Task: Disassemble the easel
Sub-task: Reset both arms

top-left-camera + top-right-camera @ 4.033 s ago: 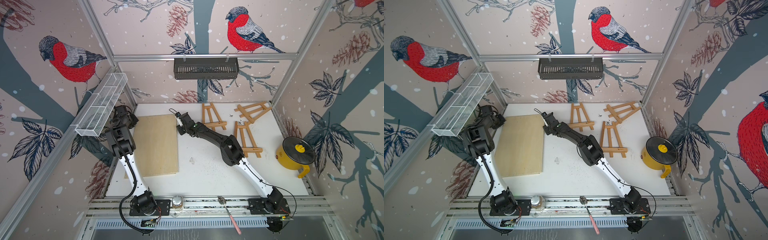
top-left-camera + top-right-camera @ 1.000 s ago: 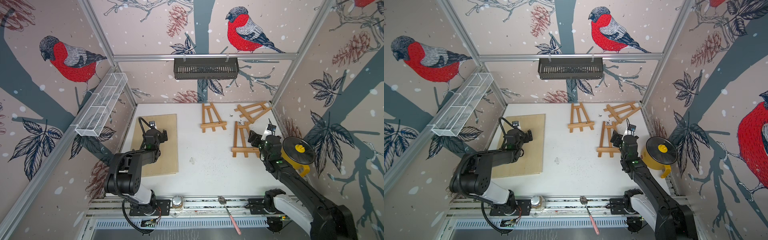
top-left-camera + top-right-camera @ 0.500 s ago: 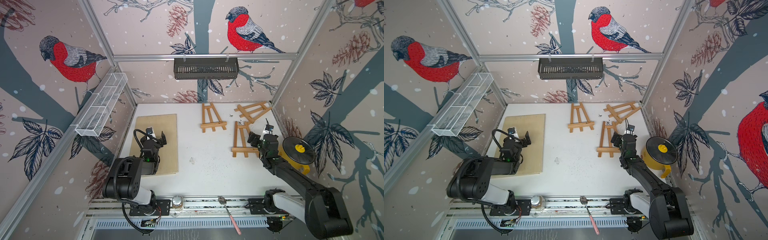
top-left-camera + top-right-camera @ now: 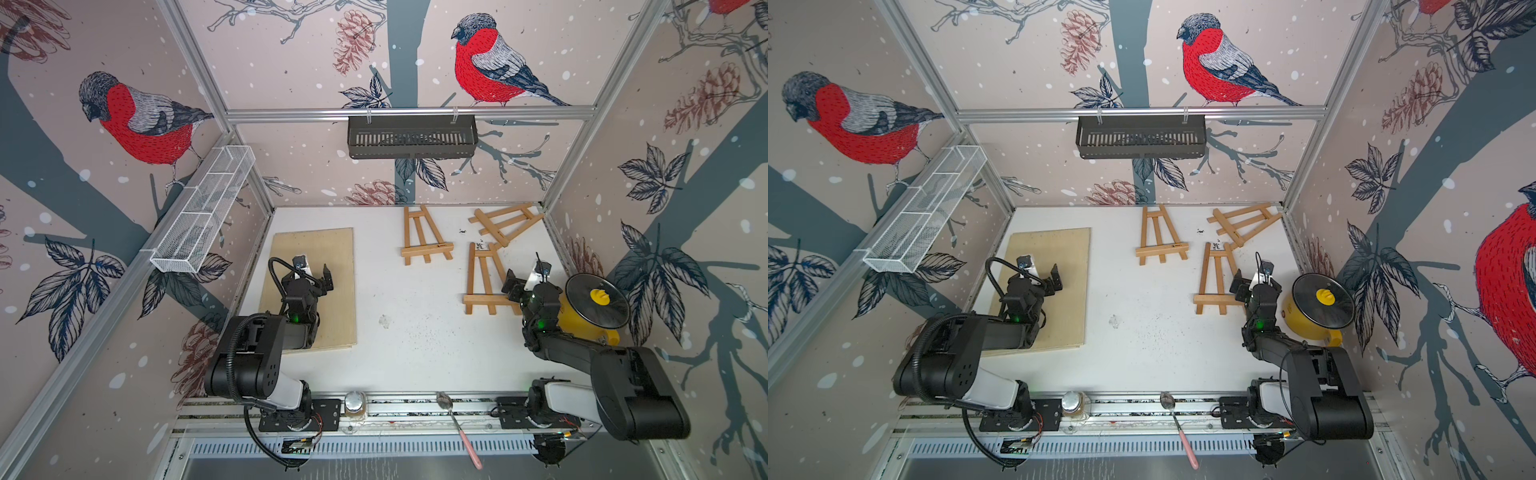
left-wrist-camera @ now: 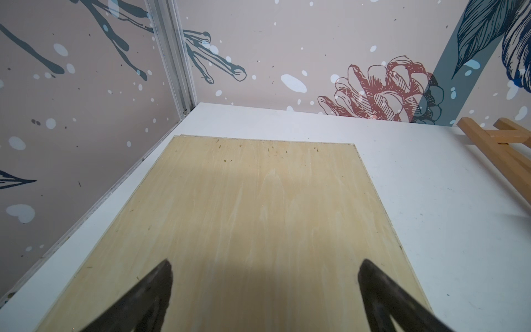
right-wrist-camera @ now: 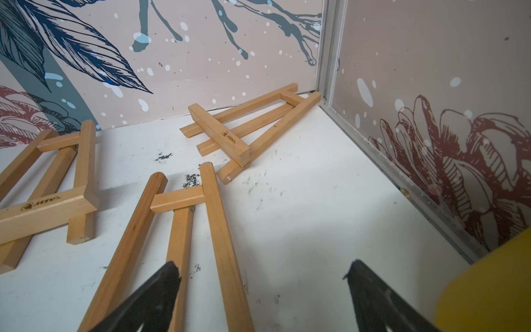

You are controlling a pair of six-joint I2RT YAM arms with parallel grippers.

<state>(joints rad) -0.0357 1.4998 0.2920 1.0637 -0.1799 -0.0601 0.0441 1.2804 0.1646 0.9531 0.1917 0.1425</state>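
The step in hand reads as the right arm dealing with the nearest of 3 small wooden easels, all lying flat on the white table. The right gripper (image 6: 261, 270) stands with its jaws wide apart and holds nothing. In the wrist view, 1 finger (image 6: 169, 276) hangs over the legs of the nearest easel (image 4: 484, 276) and the other sits over bare table just beside the yellow pot (image 4: 582, 322).

Any move here probably goes best if the wrist rises straight before it swings. That way the finger over the legs does not drag the ledge bar, and the outer finger does not nudge the pot. If a fresh grip is wanted, closing across 1 leg near the ledge bar looks steadier than taking the narrow top.

The left gripper (image 5: 264, 267) is also spread open and empty, low over the plywood board (image 4: 332, 257), well apart from the easels.

The nearest easel's long axis runs front to back on the table, leaning slightly. Its narrow top points toward the back wall and its ledge bar and feet point toward the robot. That top lies just beside a foot of the corner easel (image 4: 505, 224), and whether they touch cannot be told. The third easel (image 4: 424, 237) lies near, to the left.
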